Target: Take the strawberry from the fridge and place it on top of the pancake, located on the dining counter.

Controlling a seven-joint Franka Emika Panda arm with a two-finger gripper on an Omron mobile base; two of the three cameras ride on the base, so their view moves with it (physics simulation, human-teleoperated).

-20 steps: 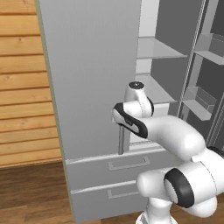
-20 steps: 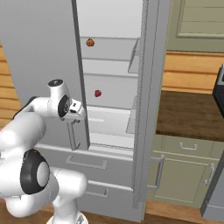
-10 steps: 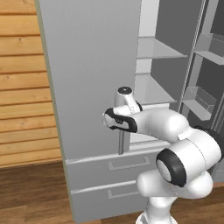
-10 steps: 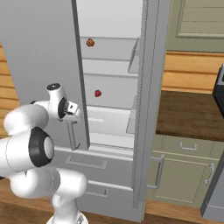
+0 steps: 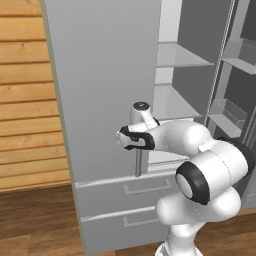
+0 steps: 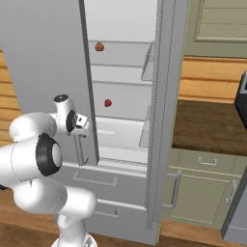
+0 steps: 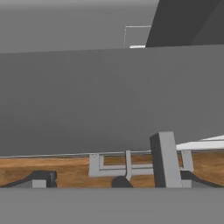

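From where I stood, nothing could be read anywhere: no lettering, label, brand mark or number showed on the fridge (image 5: 105,90), its drawers, the cabinet doors or the robot's white body. Every surface was plain and unmarked.

White arm folded at mid-height, forearm horizontal, reaching toward the fridge (image 5: 105,90) door handle; hand (image 5: 126,140) at the handle, jaws fully spread, holding nothing.

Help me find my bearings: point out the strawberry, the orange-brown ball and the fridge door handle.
strawberry (image 6: 108,102): right base view, its red middle.
orange-brown ball (image 6: 99,47): right base view, its middle.
fridge door handle (image 6: 80,152): right base view, the bar's lower stretch.
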